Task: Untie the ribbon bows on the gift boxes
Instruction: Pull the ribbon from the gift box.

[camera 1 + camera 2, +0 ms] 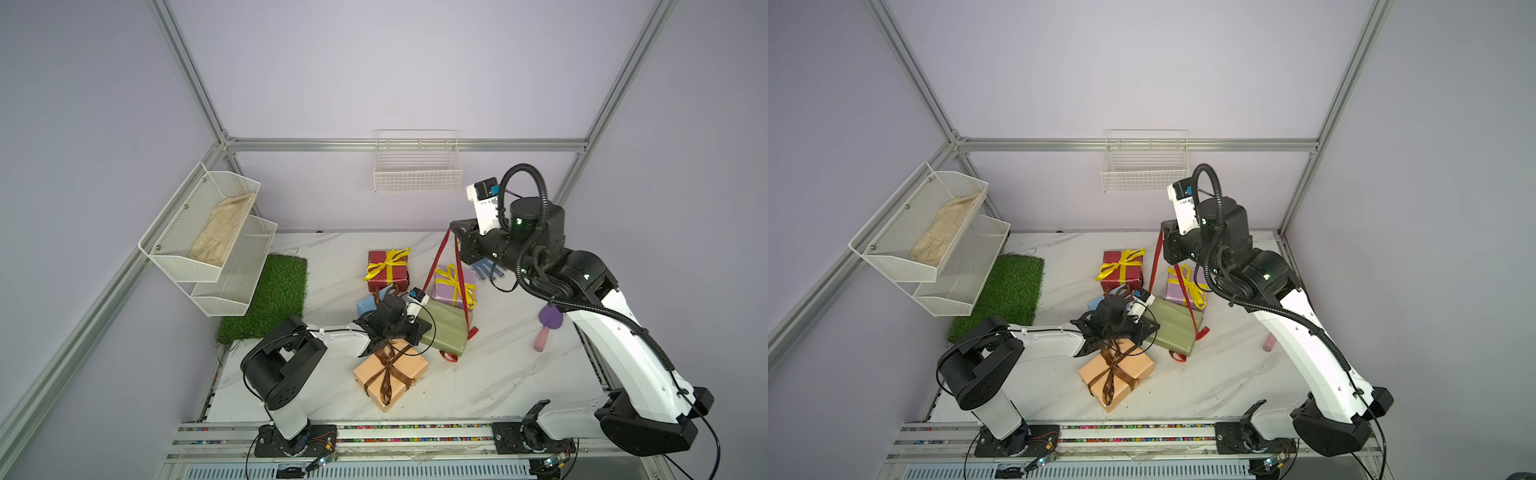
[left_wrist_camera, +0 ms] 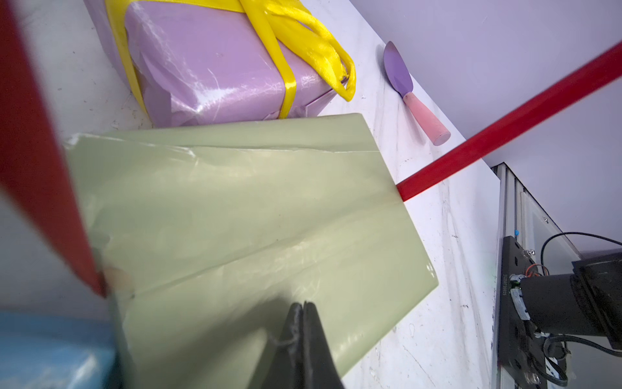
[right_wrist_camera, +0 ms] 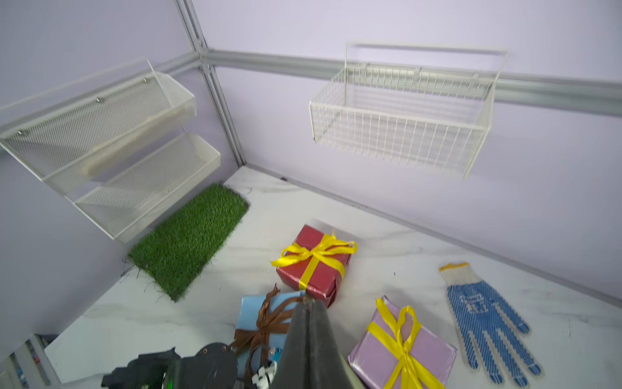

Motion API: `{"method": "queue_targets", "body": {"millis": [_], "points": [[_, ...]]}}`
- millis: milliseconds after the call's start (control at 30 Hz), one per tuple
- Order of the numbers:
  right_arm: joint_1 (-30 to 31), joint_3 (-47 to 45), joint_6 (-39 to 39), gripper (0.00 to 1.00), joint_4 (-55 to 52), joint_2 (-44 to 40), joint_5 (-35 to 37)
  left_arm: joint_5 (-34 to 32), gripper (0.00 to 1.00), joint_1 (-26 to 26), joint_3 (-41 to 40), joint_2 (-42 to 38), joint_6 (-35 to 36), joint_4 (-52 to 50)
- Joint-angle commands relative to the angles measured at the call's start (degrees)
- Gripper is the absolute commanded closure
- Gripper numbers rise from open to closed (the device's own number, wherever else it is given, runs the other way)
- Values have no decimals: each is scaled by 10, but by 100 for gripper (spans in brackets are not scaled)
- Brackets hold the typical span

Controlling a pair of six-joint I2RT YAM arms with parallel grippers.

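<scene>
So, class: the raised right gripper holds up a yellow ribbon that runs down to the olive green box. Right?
No: the ribbon is red, not yellow, as both top views show. The raised right gripper holds it up, and it runs down to the olive green box.

taut red ribbon [image 1: 437,257] (two strands) slants up past lilac box [image 1: 444,294], barring passage; olive box [image 1: 446,332], peach box [image 1: 409,361] close together; table [image 1: 498,386] open front-right.

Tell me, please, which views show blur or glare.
Left wrist: the red ribbon close to the lens is smeared, and the olive green box carries sheen; right wrist: the right gripper is slightly soft; both top views: sharp, evenly lit.
</scene>
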Motion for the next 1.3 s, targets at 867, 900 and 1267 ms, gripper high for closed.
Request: {"method": "queue_targets", "body": {"millis": [867,900,1267], "points": [[-2,391,-340,100,157,125,190,-10,100,-2,18,34,-18,11],[-2,395,-347,100,166,126,191,-12,100,-2,18,35,-18,11],[-2,378,-443,100,276,106,218,-17,100,-2,38,46,-19,-2]]}}
